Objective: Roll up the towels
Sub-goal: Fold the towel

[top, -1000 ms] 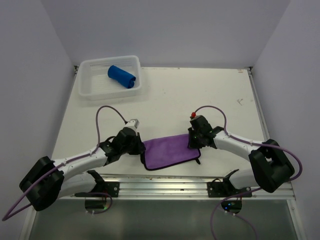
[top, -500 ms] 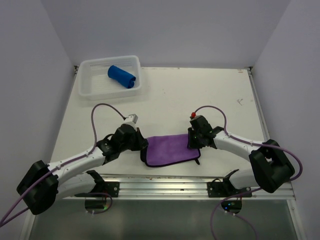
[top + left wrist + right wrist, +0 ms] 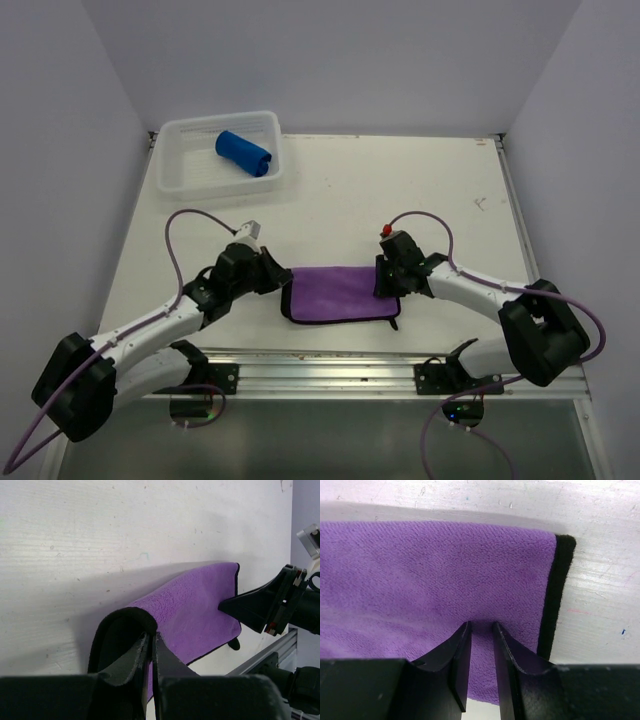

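The light purple towel with a dark edge lies flat near the table's front, between my two grippers. My left gripper is shut on its left edge, which is lifted and curled over the fingertips in the left wrist view; the rest of the purple towel lies flat beyond. My right gripper holds the right end. In the right wrist view it stands nearly shut, its tips pressed into the purple towel beside the dark edge. The royal blue towel lies rolled in the basket.
The white mesh basket stands at the back left of the white table. A metal rail runs along the front edge just below the towel. Grey walls close in the left, right and back sides.
My left gripper has moved away from the front edge with the towel's left edge, lifting and curling it. The towel now lies straighter and narrower. The right gripper has stayed put.
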You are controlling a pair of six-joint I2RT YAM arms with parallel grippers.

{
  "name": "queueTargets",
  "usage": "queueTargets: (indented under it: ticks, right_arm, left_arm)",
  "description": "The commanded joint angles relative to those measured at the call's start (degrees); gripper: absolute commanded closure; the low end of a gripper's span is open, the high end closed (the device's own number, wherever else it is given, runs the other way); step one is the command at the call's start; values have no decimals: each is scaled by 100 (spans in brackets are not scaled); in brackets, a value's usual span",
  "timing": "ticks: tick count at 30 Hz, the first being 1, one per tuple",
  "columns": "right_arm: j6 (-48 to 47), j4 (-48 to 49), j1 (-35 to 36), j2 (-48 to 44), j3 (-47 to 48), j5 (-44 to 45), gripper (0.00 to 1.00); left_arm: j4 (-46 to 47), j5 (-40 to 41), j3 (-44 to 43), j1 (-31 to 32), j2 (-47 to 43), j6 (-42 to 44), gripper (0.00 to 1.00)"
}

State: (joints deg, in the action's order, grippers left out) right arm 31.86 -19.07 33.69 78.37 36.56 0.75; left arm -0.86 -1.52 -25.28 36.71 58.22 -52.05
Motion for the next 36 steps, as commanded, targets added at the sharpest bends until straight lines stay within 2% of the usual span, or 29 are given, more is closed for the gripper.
queueTargets:
  ticks: [1,9,19,24,27,31,36]
  right_arm:
    - [-48,-404,-12,-23,-8,320,71]
    - [-92,-361,-21,-85,-52,232,70]
    - [-197,-246,-21,-673,-122,-49,54]
    - [-171,-492,-21,-1034,-52,-40,54]
    - [-127,-659,-21,-1183,-26,118,55]
    - [-74,-800,-21,-1245,-52,223,69]
    - [92,-897,-21,-1342,-219,267,71]
  left_arm:
    - [700,-436,216,-269,-65,-375,92]
    - [1035,-727,41,-471,462,-385,92]
    - [1044,-727,-100,-595,779,-271,91]
    - [1053,-727,-109,-656,876,-226,91]
    - [852,-604,-205,-717,972,-218,89]
    - [851,-577,-302,-849,1113,-130,81]
    - [860,-507,-408,-1043,1517,54,80]
